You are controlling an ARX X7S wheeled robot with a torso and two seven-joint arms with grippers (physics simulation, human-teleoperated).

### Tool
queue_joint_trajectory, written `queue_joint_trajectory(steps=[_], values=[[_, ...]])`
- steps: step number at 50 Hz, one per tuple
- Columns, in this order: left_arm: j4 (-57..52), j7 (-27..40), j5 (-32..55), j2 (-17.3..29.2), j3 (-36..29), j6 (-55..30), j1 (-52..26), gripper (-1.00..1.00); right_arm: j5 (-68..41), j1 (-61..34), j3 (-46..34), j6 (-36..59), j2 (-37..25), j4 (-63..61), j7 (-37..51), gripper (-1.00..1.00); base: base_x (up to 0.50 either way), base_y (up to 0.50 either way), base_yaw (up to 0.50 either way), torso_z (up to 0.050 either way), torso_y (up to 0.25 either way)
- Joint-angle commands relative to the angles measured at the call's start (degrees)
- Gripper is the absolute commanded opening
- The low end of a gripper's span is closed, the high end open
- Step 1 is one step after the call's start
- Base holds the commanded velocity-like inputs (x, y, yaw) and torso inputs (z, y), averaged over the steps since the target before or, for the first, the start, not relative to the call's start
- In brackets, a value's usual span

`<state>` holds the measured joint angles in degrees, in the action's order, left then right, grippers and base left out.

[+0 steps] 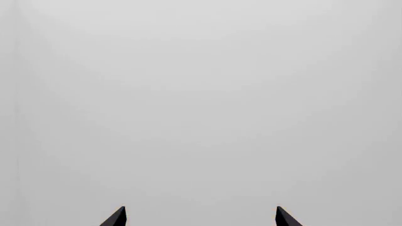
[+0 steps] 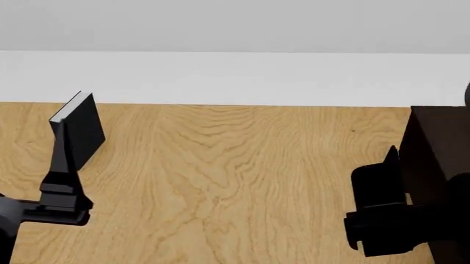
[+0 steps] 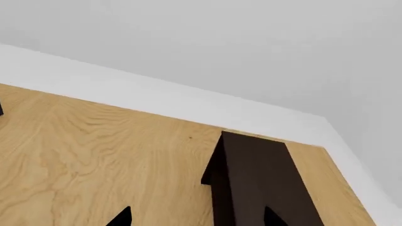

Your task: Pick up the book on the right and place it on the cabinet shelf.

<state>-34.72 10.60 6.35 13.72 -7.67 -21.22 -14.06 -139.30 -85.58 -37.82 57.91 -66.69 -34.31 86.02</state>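
The left gripper [image 1: 200, 217] shows only two dark fingertips at the bottom edge of its wrist view, set wide apart with nothing between them, facing a blank pale grey wall [image 1: 201, 94]. In the head view the left gripper [image 2: 65, 165] rises at the lower left of the frame, just in front of a black book [image 2: 82, 127] with a white page edge that stands upright on the wooden floor [image 2: 235, 181]. The right gripper [image 3: 196, 217] likewise shows two spread tips with nothing between them, at the bottom of its wrist view, with the dark cabinet [image 3: 261, 183] beyond them. In the head view the cabinet [image 2: 441, 148] fills the right edge, beside the right arm. No grey book appears in any view.
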Motion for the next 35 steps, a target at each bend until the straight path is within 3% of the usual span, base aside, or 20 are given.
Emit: queue_joint_trajectory(steps=[1,10,20,35], values=[[-1.51,0.2,1.31,0.62,0.9,-0.55,0.26,1.0,-12.35,-12.64,-15.86,-4.37,-9.35,3.07,0.67,1.0,0.0,0.0,0.0,0.0,0.0],[-1.88,0.36,1.76,0.92,0.89,-0.46,0.42,1.0,-8.0,-5.52,-18.89,-9.0,-12.56,3.15,-5.17,1.0,0.0,0.0,0.0,0.0,0.0],[-1.67,0.53,2.34,1.24,1.21,-0.12,0.32,1.0,0.59,4.62,-23.07,-15.3,-14.95,1.62,-18.21,1.0,0.0,0.0,0.0,0.0,0.0],[-1.49,0.85,2.61,1.65,0.86,0.12,0.29,1.0,2.37,10.44,-27.02,-17.22,-18.72,-0.78,-21.68,1.0,0.0,0.0,0.0,0.0,0.0]])
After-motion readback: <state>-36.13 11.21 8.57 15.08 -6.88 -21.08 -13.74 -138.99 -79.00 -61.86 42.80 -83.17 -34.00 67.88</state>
